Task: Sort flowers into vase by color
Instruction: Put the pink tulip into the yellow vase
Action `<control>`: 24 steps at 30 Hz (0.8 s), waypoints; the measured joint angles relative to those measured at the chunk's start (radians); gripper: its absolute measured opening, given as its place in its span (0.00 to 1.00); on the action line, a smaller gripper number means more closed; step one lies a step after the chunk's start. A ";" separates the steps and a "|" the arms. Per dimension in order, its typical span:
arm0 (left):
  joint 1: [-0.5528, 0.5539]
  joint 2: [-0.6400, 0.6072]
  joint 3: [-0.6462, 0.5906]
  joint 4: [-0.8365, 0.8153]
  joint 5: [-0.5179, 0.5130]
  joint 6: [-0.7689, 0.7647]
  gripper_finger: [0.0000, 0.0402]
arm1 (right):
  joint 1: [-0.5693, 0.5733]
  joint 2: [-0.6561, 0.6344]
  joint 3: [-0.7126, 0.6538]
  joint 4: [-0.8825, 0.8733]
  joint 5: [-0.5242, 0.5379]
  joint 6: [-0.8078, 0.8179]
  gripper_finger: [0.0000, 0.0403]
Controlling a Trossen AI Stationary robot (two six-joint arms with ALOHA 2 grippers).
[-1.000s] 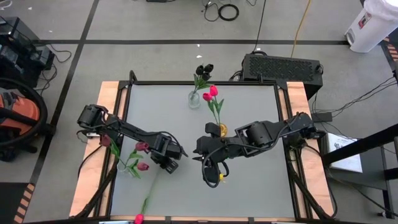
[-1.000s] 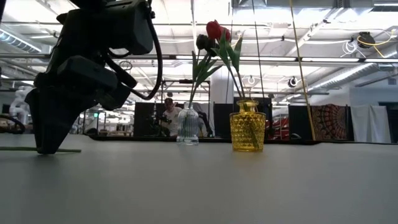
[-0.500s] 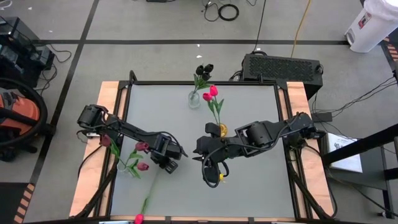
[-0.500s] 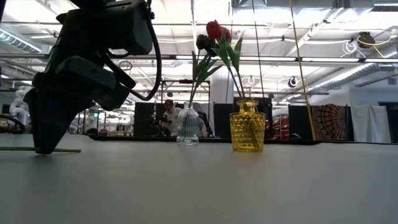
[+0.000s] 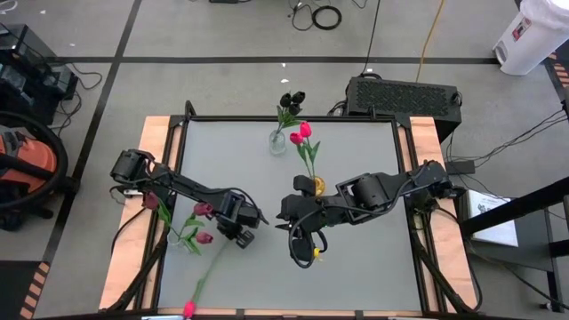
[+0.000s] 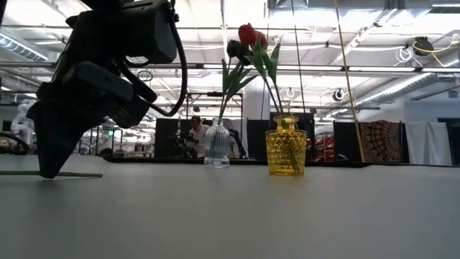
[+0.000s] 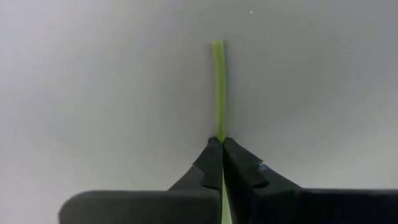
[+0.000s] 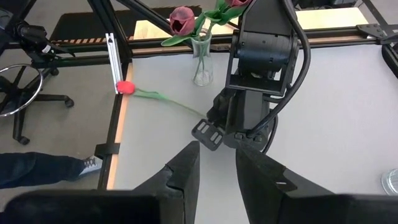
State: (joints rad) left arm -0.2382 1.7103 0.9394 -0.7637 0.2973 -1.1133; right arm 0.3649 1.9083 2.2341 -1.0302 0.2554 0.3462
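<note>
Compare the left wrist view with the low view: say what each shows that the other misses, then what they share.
Only the left wrist view shows the left gripper shut on the green stem, pinched at the fingertips.

Only the low view shows the clear vase and the yellow vase, flowers standing in both, with the room behind.

Both show the left gripper down at the grey table with the stem lying flat on it.
</note>
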 joint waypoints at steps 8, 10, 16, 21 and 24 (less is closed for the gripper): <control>0.000 0.000 0.000 0.044 0.071 -0.009 0.00 | 0.000 0.000 0.000 0.000 0.000 0.000 0.24; 0.000 0.000 0.000 0.053 0.076 -0.027 0.00 | 0.000 0.000 0.000 0.000 0.000 0.000 0.24; 0.003 0.000 0.006 0.082 0.095 -0.034 0.00 | 0.000 0.000 0.000 0.000 0.000 -0.006 0.24; 0.021 0.000 0.040 0.083 0.094 -0.033 0.00 | 0.000 0.000 0.000 -0.001 0.000 -0.019 0.24; 0.039 0.000 0.059 0.083 0.090 -0.014 0.00 | -0.001 0.000 0.000 -0.004 0.001 -0.023 0.24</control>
State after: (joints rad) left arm -0.1995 1.7103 0.9983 -0.6811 0.3871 -1.1276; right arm 0.3643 1.9083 2.2341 -1.0344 0.2561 0.3229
